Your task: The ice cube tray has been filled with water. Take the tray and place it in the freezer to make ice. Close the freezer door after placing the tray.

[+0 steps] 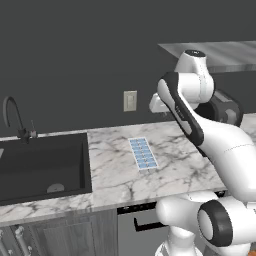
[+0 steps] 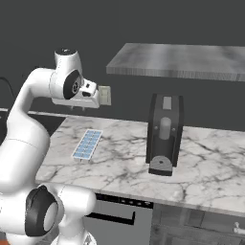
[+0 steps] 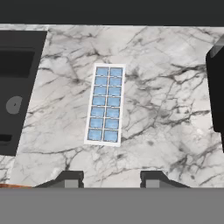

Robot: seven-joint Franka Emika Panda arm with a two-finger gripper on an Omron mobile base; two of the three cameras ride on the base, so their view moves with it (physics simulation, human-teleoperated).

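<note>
The ice cube tray [image 3: 105,104] lies flat on the marble counter [image 3: 166,109], a white rectangle whose little square cells hold pale blue water [image 3: 101,91]. It also lies mid-counter in the base views [image 1: 143,153] [image 2: 87,144]. My gripper [image 3: 111,180] hangs high above the counter, well clear of the tray, looking down on it. Its fingers stand apart and open with nothing between them. From the right base camera the hand [image 2: 85,98] hovers above the tray's far end. The freezer is out of view.
A dark sink [image 1: 40,165] with a black faucet [image 1: 12,117] is set into the counter left of the tray. A black coffee machine [image 2: 165,134] stands to the right, under a grey shelf [image 2: 182,60]. A wall outlet [image 1: 130,100] sits behind.
</note>
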